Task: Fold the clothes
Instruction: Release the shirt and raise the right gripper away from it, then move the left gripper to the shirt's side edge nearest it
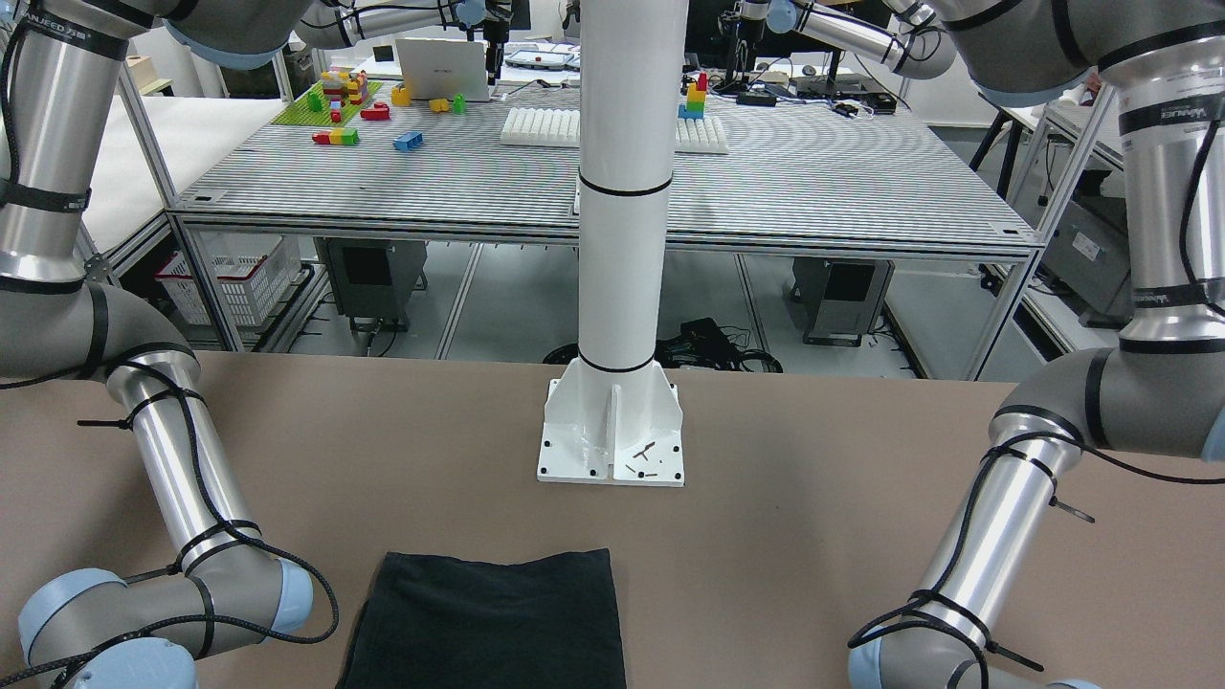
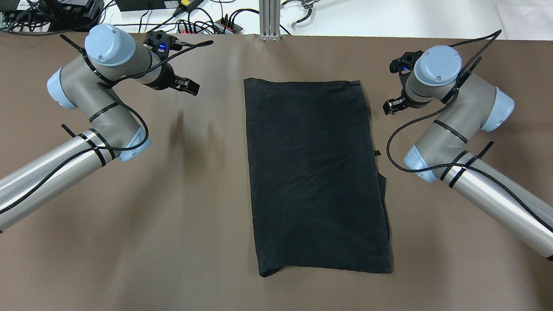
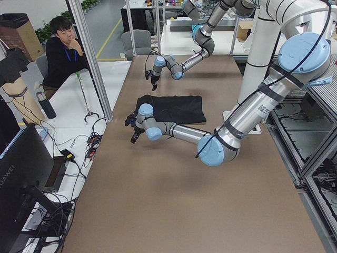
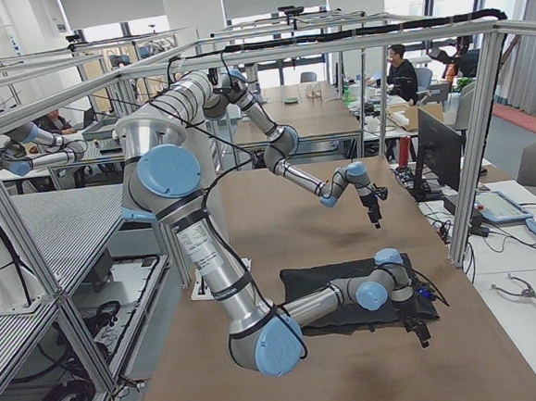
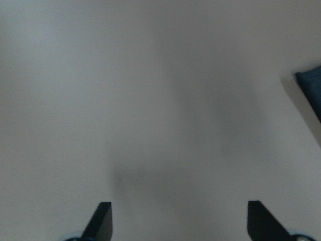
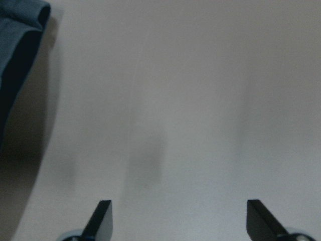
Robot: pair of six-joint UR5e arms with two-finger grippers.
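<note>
Black garment (image 2: pixel 314 172) lies folded lengthwise at centre frame on the tabletop (image 2: pixel 190 200). Both spread and empty, the left end effector (image 2: pixel 189 86) and right end effector (image 2: pixel 393 106) hover off its upper corners. One fold appears done; you should probably next grip those corners for a crosswise fold.

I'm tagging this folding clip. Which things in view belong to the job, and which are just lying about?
Part of the job: black garment, lying flat on the table; left gripper, open, empty; right gripper, open, empty.
Lying about: toy bricks and laptop on the bench behind; white basket; cables beyond the table.
</note>
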